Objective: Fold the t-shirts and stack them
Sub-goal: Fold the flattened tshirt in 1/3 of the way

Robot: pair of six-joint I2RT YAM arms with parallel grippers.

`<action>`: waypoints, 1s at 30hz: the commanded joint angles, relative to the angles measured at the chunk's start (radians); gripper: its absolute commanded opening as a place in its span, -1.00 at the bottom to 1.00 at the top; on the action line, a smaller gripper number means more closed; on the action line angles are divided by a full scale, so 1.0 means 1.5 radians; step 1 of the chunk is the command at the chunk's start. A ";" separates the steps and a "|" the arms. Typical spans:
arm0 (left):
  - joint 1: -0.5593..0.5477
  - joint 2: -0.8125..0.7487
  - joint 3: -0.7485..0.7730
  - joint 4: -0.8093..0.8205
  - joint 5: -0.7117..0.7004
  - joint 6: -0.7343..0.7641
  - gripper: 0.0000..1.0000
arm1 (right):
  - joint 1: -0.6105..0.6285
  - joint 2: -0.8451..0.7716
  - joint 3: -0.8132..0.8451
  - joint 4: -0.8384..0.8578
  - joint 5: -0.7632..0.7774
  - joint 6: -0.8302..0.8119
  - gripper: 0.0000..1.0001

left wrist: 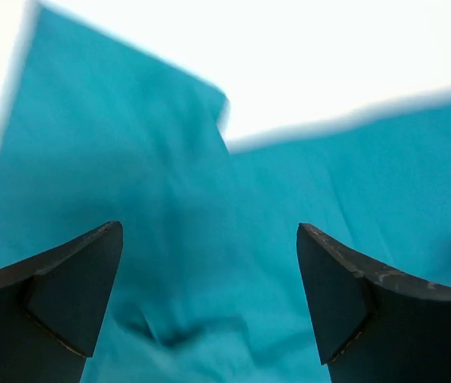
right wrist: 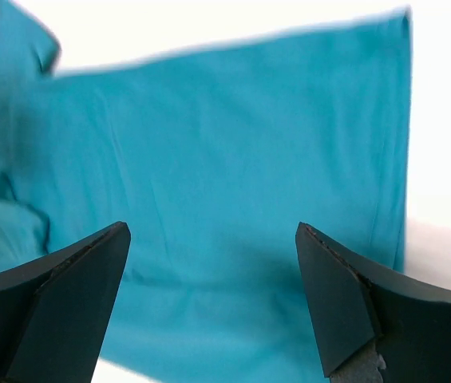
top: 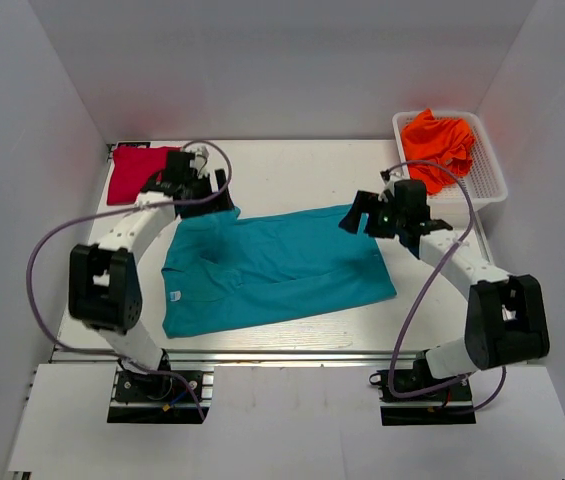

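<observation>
Top external: high, behind arm bases, looked steeply down; whole table (top: 302, 170) in frame, distant. Left wrist: sat behind left gripper (left wrist: 209, 227), faced forward between its fingers, very near teal t-shirt (left wrist: 129, 144) ahead of tips. Right wrist: same behind right gripper (right wrist: 211, 227), equally near. All three shared teal t-shirt.

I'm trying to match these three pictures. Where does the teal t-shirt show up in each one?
Top external: teal t-shirt spread flat in the middle of the picture.
Left wrist: it fills most of the picture, blurred.
Right wrist: it fills most of the picture, with a straight edge at right.
Shared landmark: its far sleeve.
</observation>
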State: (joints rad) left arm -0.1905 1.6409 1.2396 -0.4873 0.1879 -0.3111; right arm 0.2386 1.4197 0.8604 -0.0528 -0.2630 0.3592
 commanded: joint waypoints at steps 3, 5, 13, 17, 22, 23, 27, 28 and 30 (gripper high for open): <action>0.023 0.167 0.205 -0.104 -0.203 0.013 1.00 | -0.003 0.069 0.092 0.013 0.038 -0.001 0.80; 0.031 0.206 0.245 -0.104 -0.229 0.019 1.00 | -0.004 0.098 0.117 0.002 0.045 -0.002 0.80; 0.049 0.391 0.406 -0.105 -0.298 0.029 0.84 | -0.004 0.196 0.225 -0.055 0.066 -0.021 0.80; 0.049 0.446 0.446 -0.079 -0.248 0.036 0.61 | -0.005 0.224 0.249 -0.064 0.066 -0.021 0.80; 0.049 0.473 0.442 -0.085 -0.203 0.036 -0.12 | -0.003 0.245 0.262 -0.066 0.086 -0.015 0.80; 0.049 0.467 0.425 -0.085 -0.194 0.036 -0.24 | -0.004 0.248 0.263 -0.066 0.094 -0.015 0.80; 0.049 0.446 0.349 -0.053 -0.166 0.043 -0.63 | -0.001 0.264 0.267 -0.070 0.122 -0.013 0.80; 0.049 0.446 0.342 -0.053 -0.166 0.043 -0.71 | -0.003 0.267 0.272 -0.072 0.131 -0.015 0.80; 0.049 0.446 0.332 -0.053 -0.172 0.043 -0.99 | -0.003 0.283 0.280 -0.076 0.138 -0.018 0.80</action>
State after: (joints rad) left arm -0.1131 2.3005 1.8004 -0.5018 -0.1230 -0.2508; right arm 0.2359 1.8225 1.2274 -0.1593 -0.1020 0.3470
